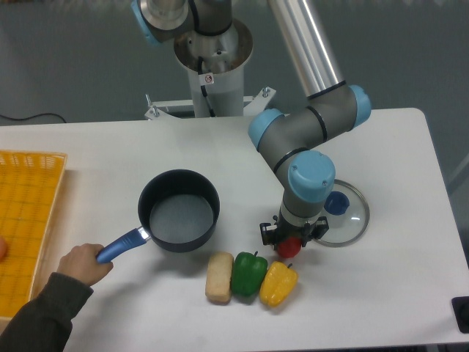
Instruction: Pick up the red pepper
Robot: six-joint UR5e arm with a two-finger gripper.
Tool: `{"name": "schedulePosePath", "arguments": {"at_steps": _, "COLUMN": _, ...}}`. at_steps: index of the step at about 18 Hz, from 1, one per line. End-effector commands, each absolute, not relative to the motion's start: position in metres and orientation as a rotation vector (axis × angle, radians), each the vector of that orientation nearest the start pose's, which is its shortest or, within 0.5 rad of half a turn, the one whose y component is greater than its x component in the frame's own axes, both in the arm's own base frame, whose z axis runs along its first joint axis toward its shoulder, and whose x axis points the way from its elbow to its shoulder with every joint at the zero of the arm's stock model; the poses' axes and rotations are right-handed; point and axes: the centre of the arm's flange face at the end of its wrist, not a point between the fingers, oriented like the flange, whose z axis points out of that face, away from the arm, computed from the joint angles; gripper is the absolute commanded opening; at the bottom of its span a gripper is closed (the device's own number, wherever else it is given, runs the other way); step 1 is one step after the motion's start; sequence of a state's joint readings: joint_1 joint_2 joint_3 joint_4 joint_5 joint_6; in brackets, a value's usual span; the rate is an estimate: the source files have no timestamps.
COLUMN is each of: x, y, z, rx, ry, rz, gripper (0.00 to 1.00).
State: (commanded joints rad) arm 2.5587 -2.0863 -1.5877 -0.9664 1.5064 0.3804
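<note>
From the fixed camera, the arm is reaching down over the right half of the white desk [110, 158], its wrist pointing straight down. The gripper [289, 236] is sitting low over the red pepper [290, 247], which is lying on the desk just behind the yellow pepper [278, 283] and beside the near-left edge of the glass lid [348, 214]. Only the lower front of the red pepper is showing below the wrist; the rest is being hidden by the gripper body. The jaws are standing on either side of the pepper, and have closed in on it, though the wrist is covering the fingertips.

Toward the front of the desk, three things are lying in a row touching each other: a pale bread roll [218, 276] on the left, a green pepper [248, 273] in the middle and the yellow pepper on the right. Left of centre a dark saucepan [179, 210] is standing upright, and a person's hand [83, 262] is holding its blue handle. An orange basket [29, 213] is sitting at the far left edge
</note>
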Motion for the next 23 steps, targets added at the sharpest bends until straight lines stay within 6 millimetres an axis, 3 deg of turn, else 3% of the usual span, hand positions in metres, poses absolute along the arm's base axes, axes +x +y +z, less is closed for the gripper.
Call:
{"name": "schedulePosePath", "arguments": {"at_steps": 5, "x": -0.463, "y": 0.472, "z": 0.278, "rx": -2.905, "ry": -0.791, "rz": 0.046, "gripper": 0.32}}
{"name": "schedulePosePath", "arguments": {"at_steps": 13, "x": -0.463, "y": 0.448, "z": 0.322, "rx": -3.029, "ry": -0.323, "rz": 0.134, "gripper": 0.32}}
{"name": "schedulePosePath", "arguments": {"at_steps": 18, "x": -0.475, "y": 0.426, "z": 0.332, "rx": -3.092, "ry": 0.012, "rz": 0.174, "gripper": 0.32}}
{"name": "schedulePosePath", "arguments": {"at_steps": 23, "x": -0.488, "y": 0.406, "z": 0.340, "rx": -3.103, "ry": 0.194, "rz": 0.172, "gripper": 0.32}}
